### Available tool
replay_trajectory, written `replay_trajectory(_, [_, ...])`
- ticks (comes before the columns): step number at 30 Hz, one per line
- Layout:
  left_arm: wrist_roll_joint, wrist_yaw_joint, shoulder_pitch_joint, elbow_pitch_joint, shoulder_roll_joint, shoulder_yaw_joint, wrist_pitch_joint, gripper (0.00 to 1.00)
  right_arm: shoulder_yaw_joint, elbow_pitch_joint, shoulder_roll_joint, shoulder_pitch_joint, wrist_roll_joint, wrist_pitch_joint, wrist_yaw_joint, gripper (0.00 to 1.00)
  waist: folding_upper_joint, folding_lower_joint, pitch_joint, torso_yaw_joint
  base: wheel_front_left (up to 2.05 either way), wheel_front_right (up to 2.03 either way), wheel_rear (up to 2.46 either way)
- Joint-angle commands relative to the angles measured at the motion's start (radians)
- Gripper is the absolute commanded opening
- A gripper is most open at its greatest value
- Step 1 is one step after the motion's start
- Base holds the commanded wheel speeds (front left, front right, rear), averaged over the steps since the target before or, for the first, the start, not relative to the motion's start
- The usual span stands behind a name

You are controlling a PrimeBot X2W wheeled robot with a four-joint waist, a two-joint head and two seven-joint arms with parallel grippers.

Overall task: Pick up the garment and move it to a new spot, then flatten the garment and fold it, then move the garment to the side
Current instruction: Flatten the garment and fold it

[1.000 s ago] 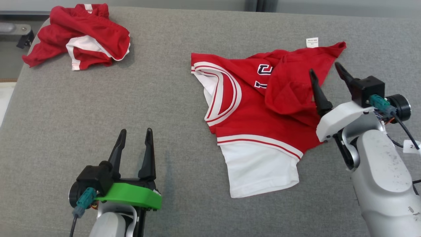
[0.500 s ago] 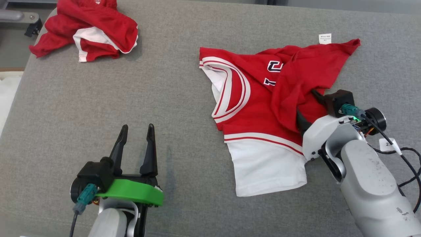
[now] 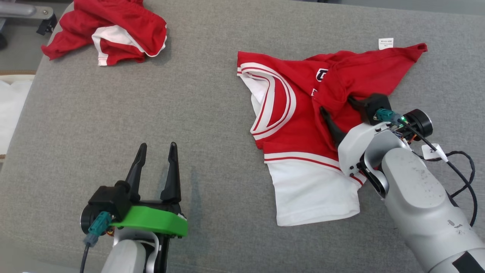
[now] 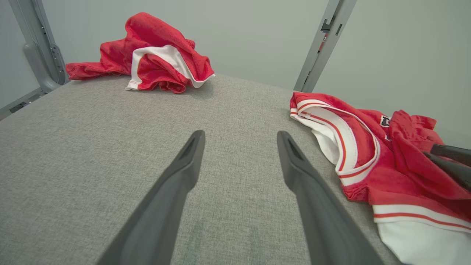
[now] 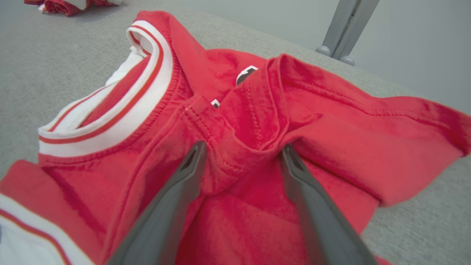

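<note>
Since 1 second ago our right gripper [image 3: 336,104] has come down and left onto a raised red fold [image 5: 243,121] of the jersey [image 3: 299,125]; its fingers are spread wide to either side, not clamped. Nearest us, left gripper [image 3: 158,145] is spread wide, empty, over the grey surface [image 3: 212,125]. We note the jersey lies crumpled right of centre, and 1 other red heap [image 3: 121,22] sits far left.

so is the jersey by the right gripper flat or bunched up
Bunched up: a flap folds over the jersey's lettering, humped between the open right gripper's fingers.
</note>
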Motion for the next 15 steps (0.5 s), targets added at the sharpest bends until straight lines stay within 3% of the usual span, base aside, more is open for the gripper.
replay_trajectory(1, [-0.006, 0.006, -0.014, -0.001, 0.003, -0.002, -0.003, 1.0, 0.01, 0.016, -0.001, -0.014, 0.0, -0.003, -0.001, 1.0, -0.0001, 0.0, 0.0, 0.003, 0.0, 0.0, 0.0])
replay_trajectory(6, [-0.006, 0.004, -0.015, 0.001, 0.003, -0.006, -0.003, 1.0, 0.027, 0.063, 0.01, -0.044, 0.006, -0.018, -0.001, 0.99, -0.0001, 0.0, -0.001, 0.01, 0.0, 0.0, 0.0])
replay_trajectory(7, [-0.006, 0.005, -0.014, 0.001, 0.003, -0.006, -0.003, 1.0, 0.027, 0.072, 0.012, -0.051, 0.004, -0.024, -0.001, 0.48, -0.0001, 0.0, -0.002, 0.011, 0.0, 0.0, 0.0])
replay_trajectory(8, [-0.005, 0.005, -0.013, 0.001, 0.003, -0.006, -0.003, 1.0, 0.026, 0.079, 0.014, -0.055, 0.001, -0.028, -0.001, 0.38, -0.0001, 0.0, -0.003, 0.012, 0.0, 0.0, 0.0])
replay_trajectory(9, [-0.005, 0.006, -0.01, 0.002, 0.003, -0.006, -0.003, 1.0, 0.022, 0.087, 0.017, -0.056, -0.004, -0.033, -0.001, 0.22, -0.0001, 0.0, -0.006, 0.012, 0.0, 0.0, 0.0])
replay_trajectory(11, [-0.004, 0.007, -0.002, 0.003, 0.003, -0.005, -0.003, 1.0, 0.009, 0.096, 0.026, -0.056, -0.009, -0.044, -0.001, 0.0, -0.0001, 0.0, -0.012, 0.012, 0.0, 0.0, 0.0])
replay_trajectory(15, [0.003, 0.005, 0.012, 0.006, 0.003, 0.0, -0.003, 1.0, -0.019, 0.1, 0.04, -0.048, -0.026, -0.075, -0.001, 0.0, -0.0001, 0.0, -0.025, 0.004, 0.0, 0.0, 0.0])
